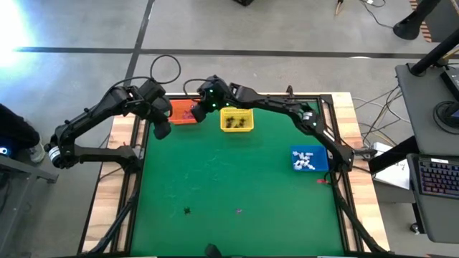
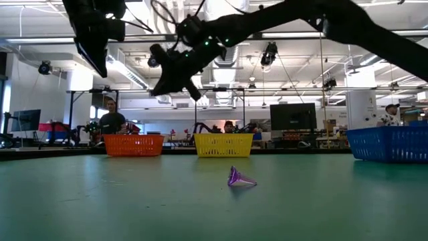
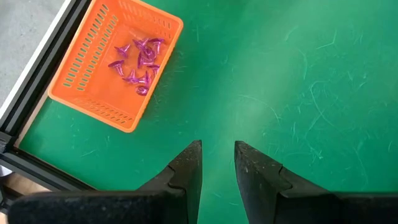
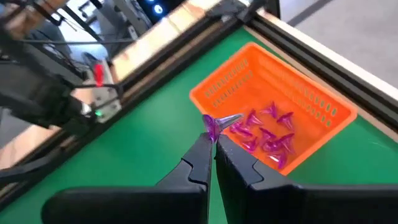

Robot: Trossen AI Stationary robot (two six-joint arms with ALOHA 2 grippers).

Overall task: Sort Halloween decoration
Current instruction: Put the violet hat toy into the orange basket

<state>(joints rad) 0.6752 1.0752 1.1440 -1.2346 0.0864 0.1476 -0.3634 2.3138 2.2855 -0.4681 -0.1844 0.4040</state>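
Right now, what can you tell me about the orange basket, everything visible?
The orange basket is a shallow rectangular tub that looks like plastic, with slotted walls and an open top. It sits upright on the green mat at the table's far edge, left of the yellow basket. Inside lies a cluster of purple trinkets. The right gripper hangs above it, shut on one more purple trinket. The left gripper, open, is nearby.

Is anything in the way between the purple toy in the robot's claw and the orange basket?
No, nothing visible blocks it. The right gripper is shut on a purple trinket, up in the air beside the orange basket. The left gripper hangs open over the mat nearby, off to the side.
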